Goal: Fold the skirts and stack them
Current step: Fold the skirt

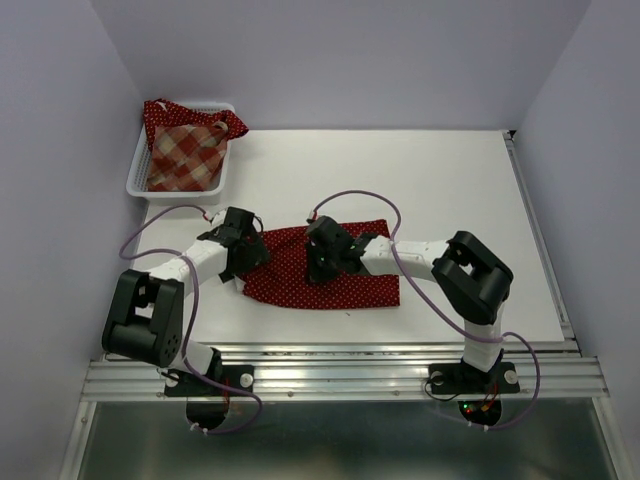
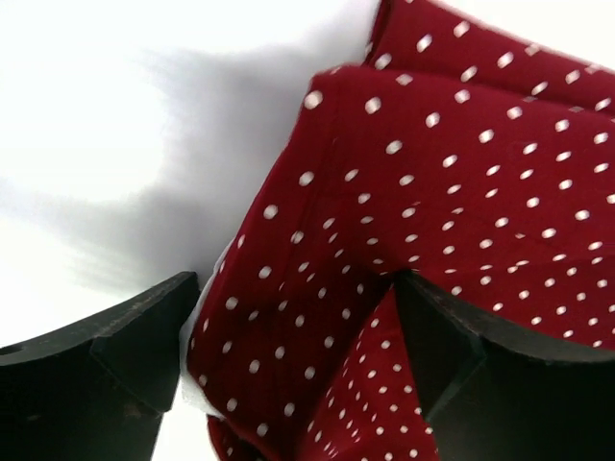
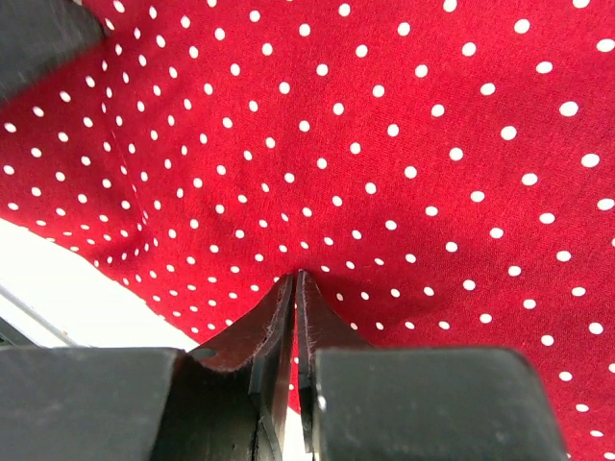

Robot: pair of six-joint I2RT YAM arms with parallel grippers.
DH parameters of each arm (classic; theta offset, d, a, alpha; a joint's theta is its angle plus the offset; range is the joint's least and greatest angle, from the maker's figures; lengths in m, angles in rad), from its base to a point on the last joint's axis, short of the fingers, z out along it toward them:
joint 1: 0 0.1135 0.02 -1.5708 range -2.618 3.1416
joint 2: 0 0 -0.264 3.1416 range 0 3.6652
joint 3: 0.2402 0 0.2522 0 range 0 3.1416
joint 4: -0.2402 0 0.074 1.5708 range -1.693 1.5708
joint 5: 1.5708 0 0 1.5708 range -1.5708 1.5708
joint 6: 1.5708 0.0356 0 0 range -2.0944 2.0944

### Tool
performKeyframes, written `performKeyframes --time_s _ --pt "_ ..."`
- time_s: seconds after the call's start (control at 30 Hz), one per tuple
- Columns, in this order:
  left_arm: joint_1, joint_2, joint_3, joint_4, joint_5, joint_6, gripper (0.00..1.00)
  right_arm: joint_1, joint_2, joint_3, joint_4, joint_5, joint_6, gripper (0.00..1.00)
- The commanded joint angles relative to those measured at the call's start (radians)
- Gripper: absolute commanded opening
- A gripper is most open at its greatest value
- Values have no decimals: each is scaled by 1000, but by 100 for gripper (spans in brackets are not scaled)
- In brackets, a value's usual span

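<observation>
Top external view, starting at the near edge: both arms reach inward to the polka-dot skirt (image 1: 335, 285). It lies flat on the table (image 1: 450, 180) between them, with its long axis running left to right. The left gripper (image 1: 243, 262) is at the skirt's left end. The right gripper (image 1: 322, 262) is over the skirt's middle, toward its near edge.

From the left wrist, the jaws stand wide apart with the cloth's edge between them, and they grip nothing. From the right wrist, the jaws are pressed together with their tips against the cloth; whether a thin pinch is caught there, I cannot tell.

So the skirt stretches rightward from the left gripper. I judge that the left arm is nearer to the free end for the coming fold.

Far in the left corner, the basket (image 1: 135, 185) holds the plaid skirt (image 1: 185, 155) and a second dotted skirt (image 1: 158, 110).
</observation>
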Motion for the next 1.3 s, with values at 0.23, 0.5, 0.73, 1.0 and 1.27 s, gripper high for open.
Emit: performKeyframes --time_s 0.23,0.5,0.73,1.0,1.27 --pt "-5 89 -63 152 150 23 0 -1 -9 27 -11 26 -14 10" --pt "-13 -84 -32 109 106 11 0 -1 -56 12 -8 58 -64 10" --pt "-92 -193 35 -7 20 -50 0 -1 -157 -21 -10 124 -121 10" --pt "-203 -203 176 -152 -69 -96 0 -1 -240 -94 -33 277 -81 10" --pt "-289 -141 357 -256 -120 -105 0 -85 -311 -209 -37 323 -47 10"
